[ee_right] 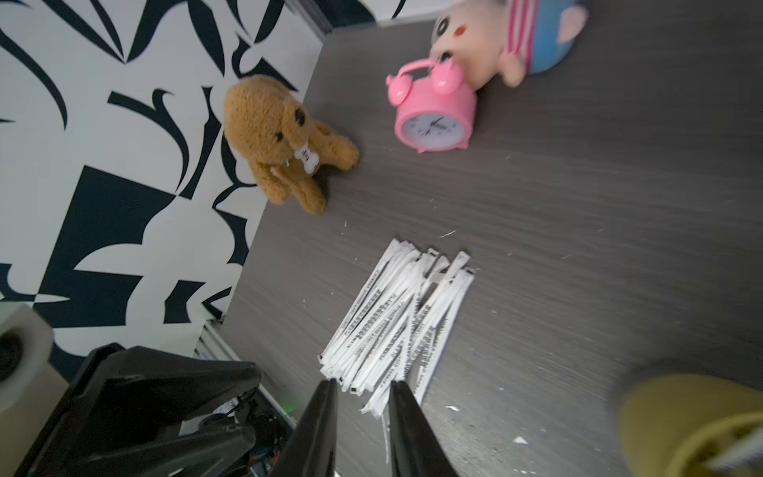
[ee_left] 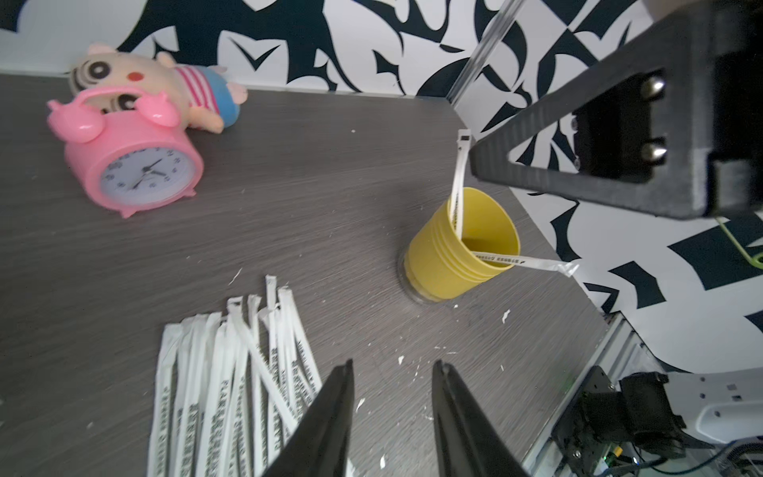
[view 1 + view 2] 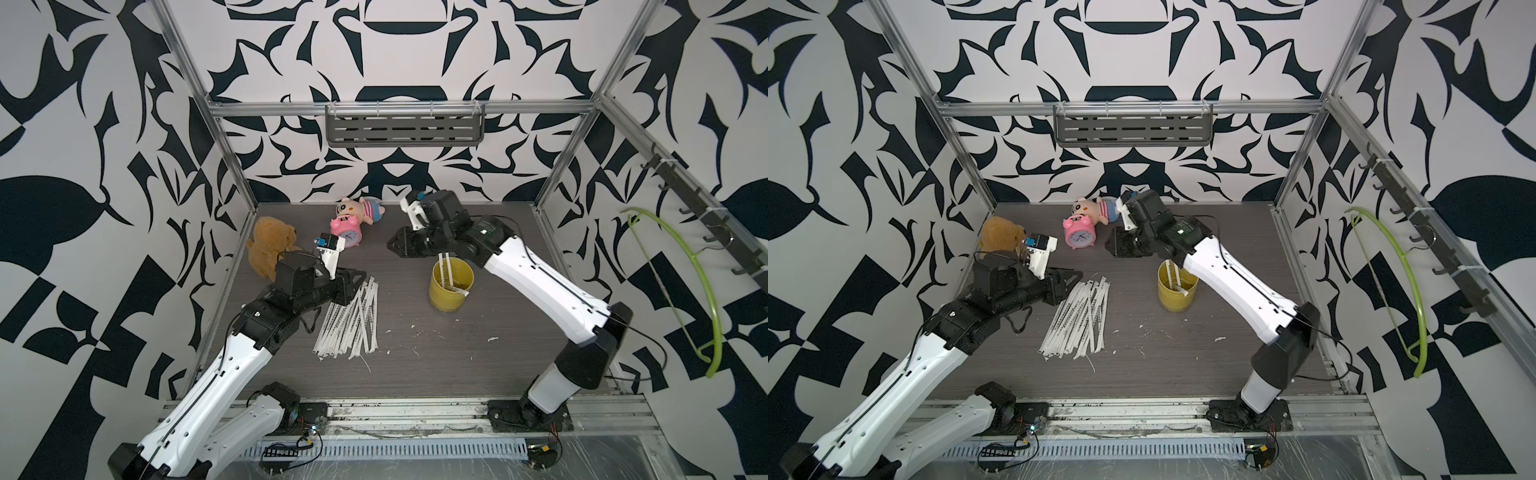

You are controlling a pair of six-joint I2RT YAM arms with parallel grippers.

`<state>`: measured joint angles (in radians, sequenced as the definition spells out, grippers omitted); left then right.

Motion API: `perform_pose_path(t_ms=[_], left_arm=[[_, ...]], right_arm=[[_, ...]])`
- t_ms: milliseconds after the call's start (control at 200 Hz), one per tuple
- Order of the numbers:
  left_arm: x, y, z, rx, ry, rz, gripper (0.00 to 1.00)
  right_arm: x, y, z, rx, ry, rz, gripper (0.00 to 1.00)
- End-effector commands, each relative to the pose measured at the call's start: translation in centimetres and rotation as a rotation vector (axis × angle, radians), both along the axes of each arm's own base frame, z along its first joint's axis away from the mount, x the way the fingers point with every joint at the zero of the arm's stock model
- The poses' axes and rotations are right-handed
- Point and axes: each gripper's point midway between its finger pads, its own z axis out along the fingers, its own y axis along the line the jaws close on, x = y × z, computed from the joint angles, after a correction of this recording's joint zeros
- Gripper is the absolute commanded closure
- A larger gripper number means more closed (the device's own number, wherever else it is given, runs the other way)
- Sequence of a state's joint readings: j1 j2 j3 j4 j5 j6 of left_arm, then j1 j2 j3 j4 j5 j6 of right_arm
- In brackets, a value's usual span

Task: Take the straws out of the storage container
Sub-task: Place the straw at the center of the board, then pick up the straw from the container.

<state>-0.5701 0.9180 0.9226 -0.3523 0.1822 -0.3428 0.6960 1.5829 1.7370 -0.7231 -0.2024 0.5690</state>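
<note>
The yellow storage container stands upright right of centre. Three wrapped straws rise from its mouth; in the left wrist view two stand up and another leans over the rim. Several more straws lie in a loose pile on the table left of centre. My left gripper hovers open over the pile's far end, nothing between its fingers. Just beyond the cup and to its left, my right gripper is open and empty.
A pink alarm clock, a striped plush doll and a brown plush toy sit along the back left. White paper scraps dot the table's front. A grey rack hangs on the rear rail, a green hanger on the right wall.
</note>
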Motion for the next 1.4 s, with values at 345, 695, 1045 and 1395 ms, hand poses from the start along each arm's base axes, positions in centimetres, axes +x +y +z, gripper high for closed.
perform_pose_path(t_ms=[345, 695, 1045, 1395], left_arm=[[0.6, -13.5, -0.2, -0.012, -0.207, -0.301, 0.62], [3.5, -21.5, -4.8, 0.15, -0.1, -0.388, 0.6], [8.6, -21.8, -6.8, 0.155, 0.135, -0.046, 0.63], [10.0, -22.0, -7.7, 0.216, 0.135, -0.006, 0.63]], right_arm=[[-1.5, -12.1, 4.7, -0.07, -0.253, -0.178, 0.75], [-2.2, -13.6, 4.1, -0.108, -0.268, -0.193, 0.75], [-2.2, -14.6, 2.8, -0.132, -0.25, -0.215, 0.76], [-2.2, -14.9, 2.3, -0.137, -0.245, -0.218, 0.76]])
